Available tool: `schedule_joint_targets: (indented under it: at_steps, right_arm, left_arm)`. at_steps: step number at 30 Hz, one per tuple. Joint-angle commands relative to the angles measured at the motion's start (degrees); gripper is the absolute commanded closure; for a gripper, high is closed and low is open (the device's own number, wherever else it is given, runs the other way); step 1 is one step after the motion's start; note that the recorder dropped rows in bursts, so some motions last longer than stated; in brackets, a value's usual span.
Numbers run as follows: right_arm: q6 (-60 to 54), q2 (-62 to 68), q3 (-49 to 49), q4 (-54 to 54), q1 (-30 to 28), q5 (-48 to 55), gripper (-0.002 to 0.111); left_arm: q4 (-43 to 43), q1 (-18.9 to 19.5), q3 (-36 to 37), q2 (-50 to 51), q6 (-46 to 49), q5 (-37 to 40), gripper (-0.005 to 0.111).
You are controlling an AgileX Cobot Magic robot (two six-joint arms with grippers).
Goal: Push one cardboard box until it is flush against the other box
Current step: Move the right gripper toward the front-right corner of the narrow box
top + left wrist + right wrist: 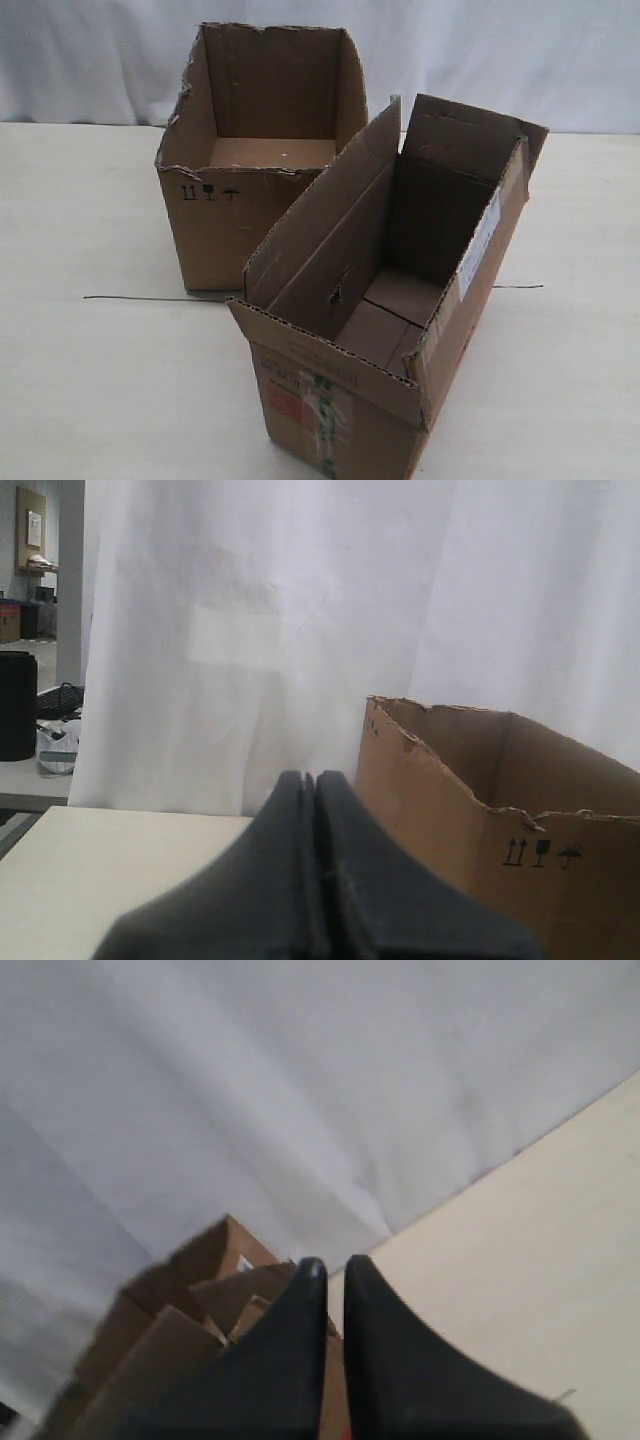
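Cardboard box [385, 300]: we find it lower right of the exterior frame, open, flaps up, with a red label [285, 405] on its near end.
Other box [255, 150]: upper centre-left, ragged rim.
Relation: the two sit at an angle, not flush; we cannot tell whether the flap touches.
Left gripper [308, 780]: fingers pressed together, empty.
Right gripper [335, 1265]: we see only a thin slit between the fingers, nothing held.
Table [90, 380]: pale, under both boxes.
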Motion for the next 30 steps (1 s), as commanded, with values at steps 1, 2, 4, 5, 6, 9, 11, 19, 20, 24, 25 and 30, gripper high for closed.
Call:
schedule_joint_targets:
  at_steps: [1,2,4,5,6,9,11,19,20,24,25,30]
  right_arm:
    - [-0.68,10.92,-13.88,-15.44,0.19,15.42,0.103]
    - [-0.78,13.59,-17.10,-16.71,0.19,19.34,0.103]
    - [-2.67,18.08,-21.93,-16.77,0.19,25.79,0.103]
    - [-5.66,20.30,-24.27,-15.95,0.19,29.40,0.103]
    - [-9.37,22.27,-26.45,-14.65,0.19,32.79,0.103]
    - [-17.70,26.45,-31.97,-10.71,0.19,41.91,0.103]
    - [-20.07,27.51,-34.34,-8.62,0.19,47.05,0.103]
    - [-24.33,27.84,-35.55,-4.11,5.11,52.13,0.103]
    - [-24.44,28.09,-35.55,-4.11,6.43,52.85,0.103]
    - [-24.59,27.61,-35.55,-4.11,12.50,56.09,0.103]
    - [-24.59,27.10,-35.55,-3.99,14.10,56.99,0.103]
    - [-23.25,22.73,-35.55,-2.65,21.01,57.36,0.103]
  left_arm:
    - [-0.01,-0.52,0.16,-0.18,-0.28,-0.52,0.107]
    - [-0.01,-0.52,0.16,-0.18,-0.28,-0.52,0.107]
    - [0.12,-0.52,0.16,-0.18,-0.28,-0.52,0.107]
    - [0.12,-0.52,0.16,-0.18,-0.28,-0.52,0.107]
    - [0.12,-0.52,0.16,-0.18,-0.28,-0.52,0.107]
    - [0.12,-0.52,0.16,-0.18,-0.28,-0.52,0.107]
    - [0.12,-0.52,0.16,-0.18,-0.28,-0.52,0.107]
    - [0.12,-0.52,0.16,-0.18,-0.28,-0.52,0.107]
    - [0.12,-0.52,0.16,-0.18,-0.28,-0.52,0.107]
    - [0.12,-0.52,0.16,-0.18,-0.28,-0.52,0.107]
    - [0.12,-0.52,0.16,-0.18,-0.28,-0.52,0.107]
    - [0.12,-0.52,0.16,-0.18,-0.28,-0.52,0.107]
